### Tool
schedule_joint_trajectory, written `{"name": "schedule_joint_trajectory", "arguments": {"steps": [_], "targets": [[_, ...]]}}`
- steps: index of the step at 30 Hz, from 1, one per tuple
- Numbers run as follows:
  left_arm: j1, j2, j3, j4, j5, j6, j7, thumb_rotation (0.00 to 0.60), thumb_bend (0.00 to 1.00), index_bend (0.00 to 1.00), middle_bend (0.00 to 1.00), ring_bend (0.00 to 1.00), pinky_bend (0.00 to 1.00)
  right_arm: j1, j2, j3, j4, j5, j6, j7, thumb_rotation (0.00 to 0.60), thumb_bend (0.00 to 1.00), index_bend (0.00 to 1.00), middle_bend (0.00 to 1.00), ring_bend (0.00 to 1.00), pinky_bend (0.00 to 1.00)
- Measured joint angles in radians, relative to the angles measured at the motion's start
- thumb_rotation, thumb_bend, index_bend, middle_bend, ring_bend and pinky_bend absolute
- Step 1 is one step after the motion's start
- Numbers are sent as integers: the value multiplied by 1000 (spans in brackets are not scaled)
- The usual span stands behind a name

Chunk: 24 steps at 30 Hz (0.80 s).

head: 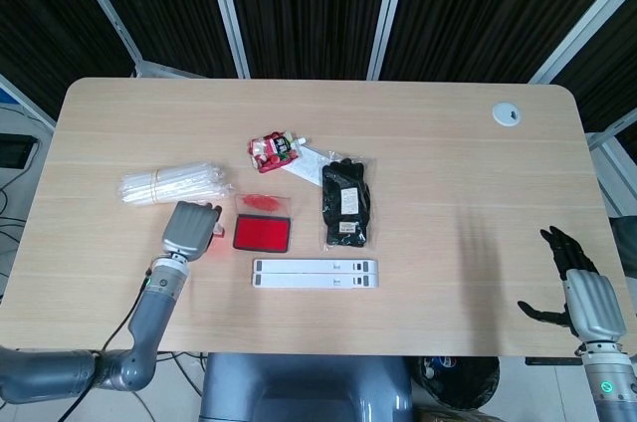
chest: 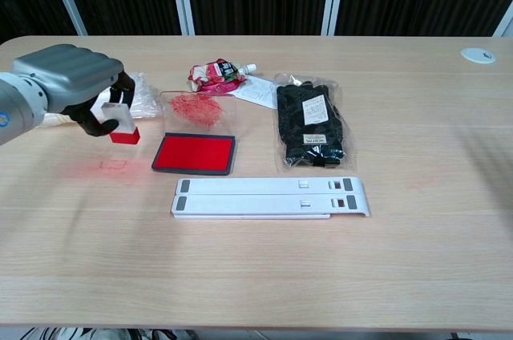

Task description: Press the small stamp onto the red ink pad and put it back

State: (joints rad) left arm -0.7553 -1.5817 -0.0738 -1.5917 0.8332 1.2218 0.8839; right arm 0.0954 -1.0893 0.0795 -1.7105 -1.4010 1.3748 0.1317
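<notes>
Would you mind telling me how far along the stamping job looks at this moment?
The inking looks done: the small stamp shows a red base and is clear of the red ink pad. The left hand holds it above the table, left of the pad. Setting it down and letting go remain. The right hand holds nothing.

Desk [chest: 417,260]: pale wood grain
Ink pad [chest: 195,153]: red, black rim
Small stamp [chest: 120,123]: white, red base
Left hand [chest: 72,83]: grey
Gloves packet [chest: 311,126]: black
</notes>
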Motion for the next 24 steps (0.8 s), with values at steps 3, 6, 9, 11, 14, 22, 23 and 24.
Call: {"name": "schedule_joint_trajectory", "arguments": {"steps": [3,6,9,11,14,22,23,24], "targets": [[22,8,21,7,6,2,-17,600,527,757,759,594,661,0,0,0,-1,0,0,0,600,109,0,0,0,184],[39,11,42,20,15,1,-29,600,527,745,745,581,658,0,0,-1,-1,0,-1,1,600,109,0,0,0,184],[53,8,55,38,27,0,-42,600,526,731,730,566,653,0,1,-1,-2,-1,-1,2,600,108,0,0,0,184],[60,3,61,53,34,-2,-51,600,517,724,723,559,651,0,1,-1,-2,-1,-1,2,600,108,0,0,0,184],[69,-8,66,76,46,-7,-66,600,485,704,702,538,639,-1,1,-1,-2,-2,0,2,600,108,0,0,0,184],[79,-34,64,111,58,-26,-73,600,475,672,669,508,613,0,0,-1,-1,0,-1,3,600,108,0,0,0,184],[79,-36,63,115,58,-29,-71,600,475,672,668,506,613,0,0,-1,-1,1,-1,3,600,108,0,0,0,184],[80,-38,62,118,58,-31,-71,600,475,671,667,505,612,0,0,-1,-1,1,-2,3,600,108,0,0,0,184]]}}
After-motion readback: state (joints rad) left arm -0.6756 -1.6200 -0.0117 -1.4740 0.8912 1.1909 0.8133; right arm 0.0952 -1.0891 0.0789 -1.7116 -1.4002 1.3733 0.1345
